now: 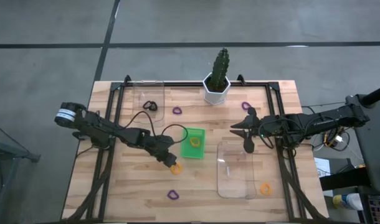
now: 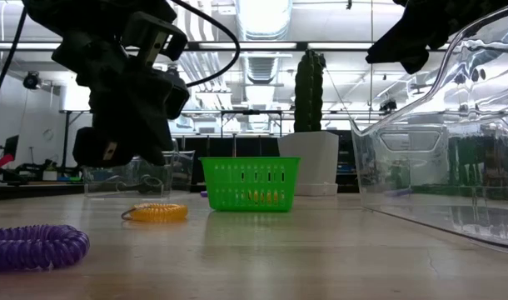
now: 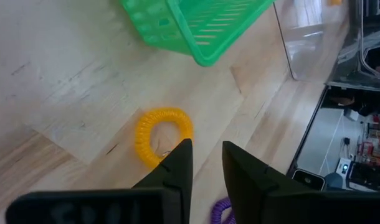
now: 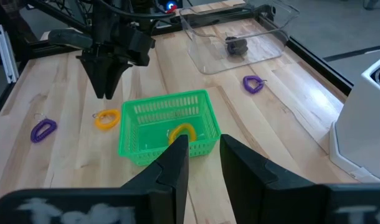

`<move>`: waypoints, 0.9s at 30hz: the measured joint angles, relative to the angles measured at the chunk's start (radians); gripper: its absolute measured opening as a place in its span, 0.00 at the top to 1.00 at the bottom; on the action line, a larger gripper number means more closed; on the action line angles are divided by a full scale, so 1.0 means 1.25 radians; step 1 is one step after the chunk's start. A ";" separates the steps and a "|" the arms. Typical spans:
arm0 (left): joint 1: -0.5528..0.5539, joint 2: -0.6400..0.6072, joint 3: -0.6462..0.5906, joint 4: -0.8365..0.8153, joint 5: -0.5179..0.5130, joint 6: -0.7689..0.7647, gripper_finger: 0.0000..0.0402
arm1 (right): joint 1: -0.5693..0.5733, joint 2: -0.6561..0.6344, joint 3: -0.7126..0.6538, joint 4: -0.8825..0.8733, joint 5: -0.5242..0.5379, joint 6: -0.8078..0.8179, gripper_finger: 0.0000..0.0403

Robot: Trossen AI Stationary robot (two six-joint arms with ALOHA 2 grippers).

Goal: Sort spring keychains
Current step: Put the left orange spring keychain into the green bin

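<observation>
An orange keychain (image 1: 175, 168) lies flat on the table just near of the green tray (image 1: 199, 151). My left gripper (image 1: 169, 160) hangs over it, fingers pointing down and close together, empty; it also shows in the right wrist view (image 4: 106, 93), above that keychain (image 4: 107, 118). Another orange keychain (image 4: 182, 132) lies in the green tray. My right gripper (image 1: 243, 134) hovers right of the tray, fingers close together, empty. Purple keychains lie at the near edge (image 1: 172, 195) and at the far side (image 1: 177, 111), (image 1: 246, 106). One more orange keychain (image 1: 265, 187) lies near right.
A clear tray (image 1: 140, 93) at the far left holds a black keychain (image 1: 150, 106). A second clear tray (image 1: 235, 180) lies near right. A potted cactus (image 1: 217, 81) stands at the far edge. A black frame runs along the table's sides.
</observation>
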 joint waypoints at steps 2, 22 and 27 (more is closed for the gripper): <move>0.000 0.000 0.000 0.000 0.000 0.007 0.78 | 0.000 0.000 0.000 0.000 0.000 0.000 0.79; -0.005 0.001 -0.001 -0.058 -0.082 -0.052 0.61 | 0.000 0.000 0.000 0.000 0.000 0.002 0.79; -0.017 0.003 0.022 -0.093 -0.107 -0.056 0.61 | 0.000 0.000 0.000 0.000 0.000 0.002 0.79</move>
